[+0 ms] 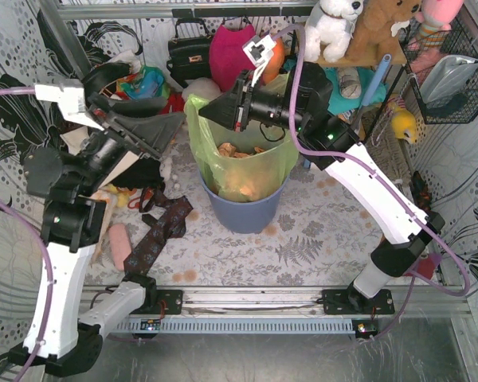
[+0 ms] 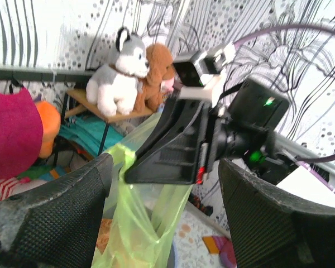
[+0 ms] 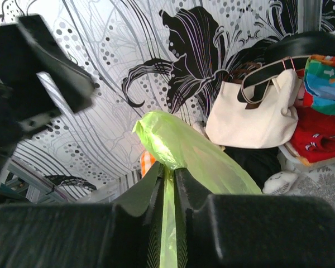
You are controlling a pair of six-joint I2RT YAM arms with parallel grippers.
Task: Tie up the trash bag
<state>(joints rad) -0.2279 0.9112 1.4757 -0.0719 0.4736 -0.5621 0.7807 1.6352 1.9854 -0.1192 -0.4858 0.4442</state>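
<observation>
Step in hand: securing the rim of the trash bag [image 1: 243,171] ahead of the knot. The bag stands in the round blue-grey bin [image 1: 243,213] at mid-table, its mouth open and crumpled brownish paper [image 1: 237,150] showing inside.

My right pincer [image 3: 168,180] is closed on a raised flap of the green film; the wrist view shows the plastic pinched between its two fingers. My left pincer [image 2: 164,164] stands wide open just beside that flap, holding nothing. I cannot tell whether it touches the film.

Next move, as I judge it: bring the left pincer onto a separate part of the rim and clamp there, giving two ears to cross. The film is thin, so pull gently to avoid slip or tearing.
</observation>
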